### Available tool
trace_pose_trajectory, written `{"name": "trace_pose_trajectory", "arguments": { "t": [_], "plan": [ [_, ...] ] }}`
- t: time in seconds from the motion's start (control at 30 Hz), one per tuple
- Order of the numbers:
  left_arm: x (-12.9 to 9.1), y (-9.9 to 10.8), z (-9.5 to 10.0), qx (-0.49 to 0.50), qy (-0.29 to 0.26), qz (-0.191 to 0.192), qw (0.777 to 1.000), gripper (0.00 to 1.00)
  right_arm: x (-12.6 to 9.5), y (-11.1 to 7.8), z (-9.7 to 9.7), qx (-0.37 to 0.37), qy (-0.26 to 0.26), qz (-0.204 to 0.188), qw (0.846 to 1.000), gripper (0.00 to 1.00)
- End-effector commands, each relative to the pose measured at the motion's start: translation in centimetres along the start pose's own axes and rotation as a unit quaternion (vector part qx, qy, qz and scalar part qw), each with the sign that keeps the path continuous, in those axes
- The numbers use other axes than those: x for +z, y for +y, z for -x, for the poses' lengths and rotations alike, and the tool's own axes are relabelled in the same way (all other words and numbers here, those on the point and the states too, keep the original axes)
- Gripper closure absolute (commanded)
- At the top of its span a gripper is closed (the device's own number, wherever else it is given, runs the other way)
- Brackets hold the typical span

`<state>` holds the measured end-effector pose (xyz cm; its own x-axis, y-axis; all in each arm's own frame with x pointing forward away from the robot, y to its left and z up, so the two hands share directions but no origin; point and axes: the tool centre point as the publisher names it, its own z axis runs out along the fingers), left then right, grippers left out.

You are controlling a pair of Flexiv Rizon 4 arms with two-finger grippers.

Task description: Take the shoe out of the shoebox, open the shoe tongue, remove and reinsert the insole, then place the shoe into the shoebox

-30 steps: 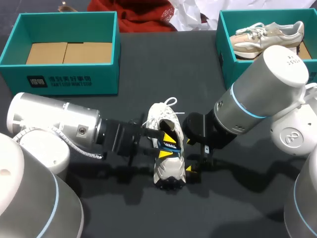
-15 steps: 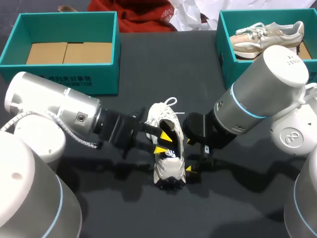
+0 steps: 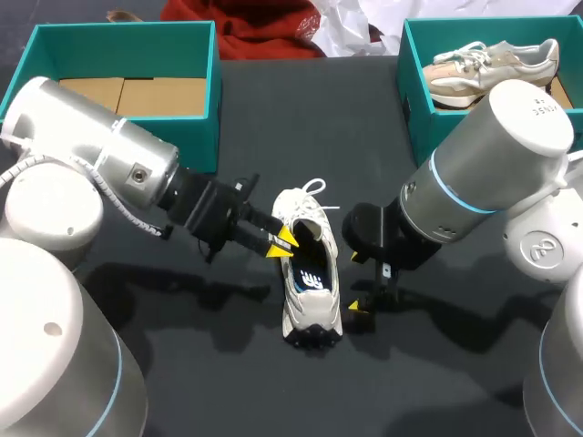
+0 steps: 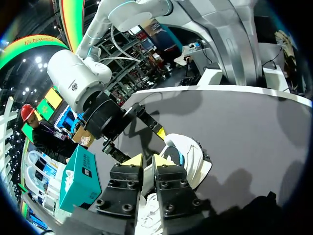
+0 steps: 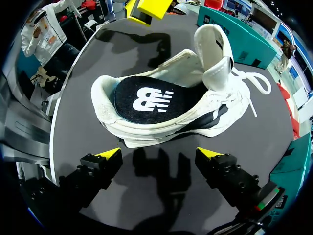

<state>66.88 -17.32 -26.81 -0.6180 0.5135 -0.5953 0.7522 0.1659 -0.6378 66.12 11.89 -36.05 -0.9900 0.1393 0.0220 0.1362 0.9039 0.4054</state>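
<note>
**A white shoe (image 3: 310, 291) on the bench (image 3: 182, 364)**

The shoe is standing on its sole. The right pincer (image 5: 159, 152) is sitting wide apart beside it. The left pincer (image 3: 281, 243) is pinched together near its tongue (image 5: 215, 49).

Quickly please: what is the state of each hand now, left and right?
Left hand: closed, nothing held.
Right hand: open, empty, with the shoe ahead of it.
</note>
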Motion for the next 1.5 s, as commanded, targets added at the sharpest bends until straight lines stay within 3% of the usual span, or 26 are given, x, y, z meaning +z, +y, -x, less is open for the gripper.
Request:
{"name": "trace_pose_trajectory", "arguments": {
  "t": [0.03,0.3,0.5,0.8,0.93,1.07,1.1,1.5],
  "plan": [
    [-0.8,-0.4,0.2,0.007,0.06,0.005,0.998,0.88,-3.0,-2.2,-0.7,0.007,-0.011,0.006,1.0,0.0],
    [-2.1,-1.3,-0.2,0.025,0.115,0.012,0.993,0.85,-5.9,-5.5,-0.5,0.026,-0.025,-0.008,0.999,0.0],
    [-3.4,-1.8,-0.4,0.04,0.163,0.018,0.986,0.86,-7.1,-6.7,-0.6,0.032,-0.031,-0.02,0.999,0.0],
    [-5.6,-2.1,-0.2,0.074,0.257,0.025,0.963,0.88,-7.5,-7.0,-0.6,0.039,-0.039,-0.023,0.998,0.0],
    [-6.7,-2.0,-0.2,0.096,0.31,0.031,0.945,1.0,-7.5,-7.0,-0.6,0.039,-0.039,-0.023,0.998,0.0],
    [-7.9,-1.9,0.0,0.119,0.353,0.058,0.926,1.0,-7.5,-7.0,-0.6,0.039,-0.039,-0.023,0.998,0.0],
    [-8.4,-1.9,0.3,0.138,0.341,0.075,0.927,1.0,-7.5,-7.0,-0.6,0.039,-0.039,-0.023,0.998,0.0],
    [-8.4,-1.9,0.3,0.138,0.341,0.075,0.927,1.0,-7.5,-7.0,-0.6,0.039,-0.039,-0.023,0.998,0.0]
  ]
}}
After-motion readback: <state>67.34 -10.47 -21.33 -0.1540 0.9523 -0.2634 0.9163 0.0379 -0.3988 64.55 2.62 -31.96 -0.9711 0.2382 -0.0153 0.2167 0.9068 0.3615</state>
